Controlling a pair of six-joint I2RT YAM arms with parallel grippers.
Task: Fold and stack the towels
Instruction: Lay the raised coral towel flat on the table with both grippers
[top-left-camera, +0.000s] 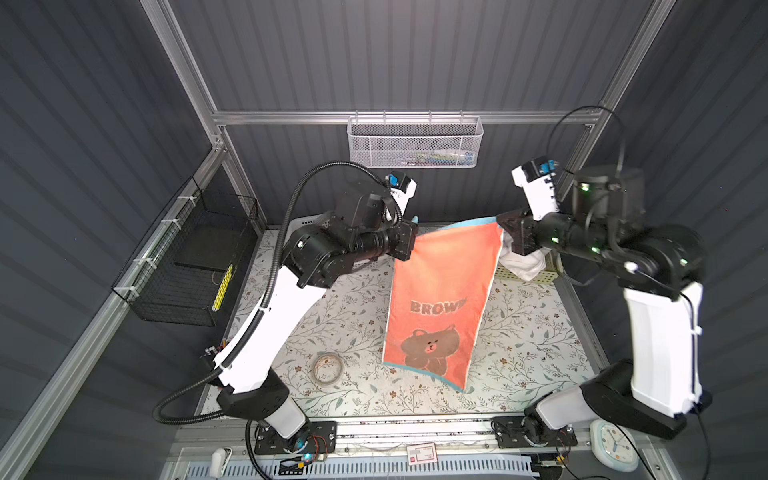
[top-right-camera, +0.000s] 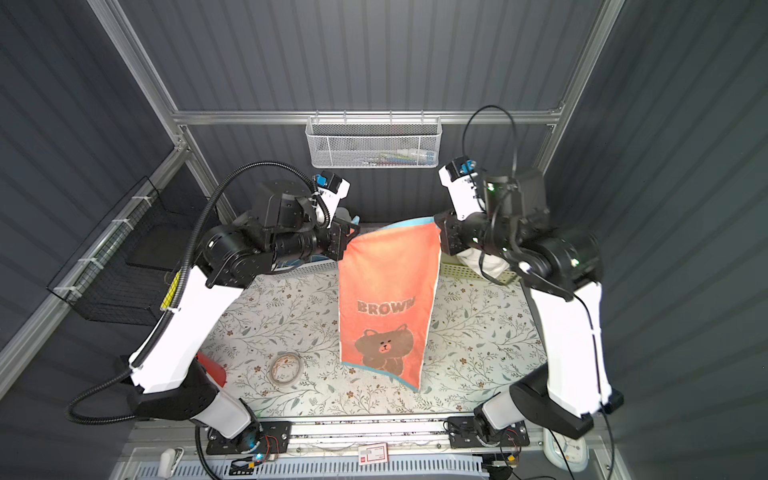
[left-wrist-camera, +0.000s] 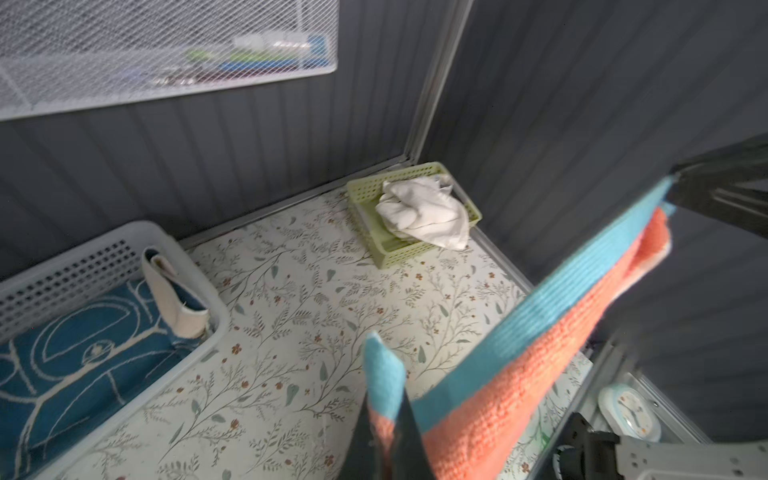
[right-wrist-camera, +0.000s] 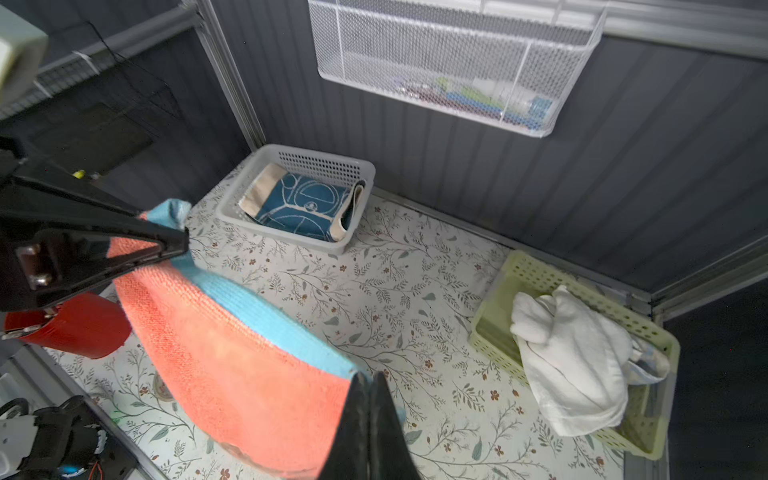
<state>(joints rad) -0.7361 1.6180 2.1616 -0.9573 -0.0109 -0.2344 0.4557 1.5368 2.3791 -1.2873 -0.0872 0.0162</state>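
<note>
one towel looks finished: the blue towel (right-wrist-camera: 299, 208) lies folded inside the white basket (right-wrist-camera: 324, 164), upper middle of the right wrist view. the coral towel (top-left-camera: 440, 299) is your job in hand; in both top views it hangs open at the centre of the frame, bear print facing the camera, with no fold in it yet. your left gripper (top-left-camera: 409, 243) is clamped tight on its upper left corner and your right gripper (top-left-camera: 505, 230) pinches the upper right corner, the top edge sagging slightly between them. the white towel (right-wrist-camera: 573, 357) sits crumpled in the green basket (right-wrist-camera: 660, 345) at the right of that wrist view. so you are, at a guess, a quarter through: three folds and the stacking remain. you cannot make out a fourth towel; a greyish scrap under the white one may be it. whether the coral hem touches the table (top-left-camera: 540, 340) is hard to tell, and from above the arms cover much of both baskets.
</note>
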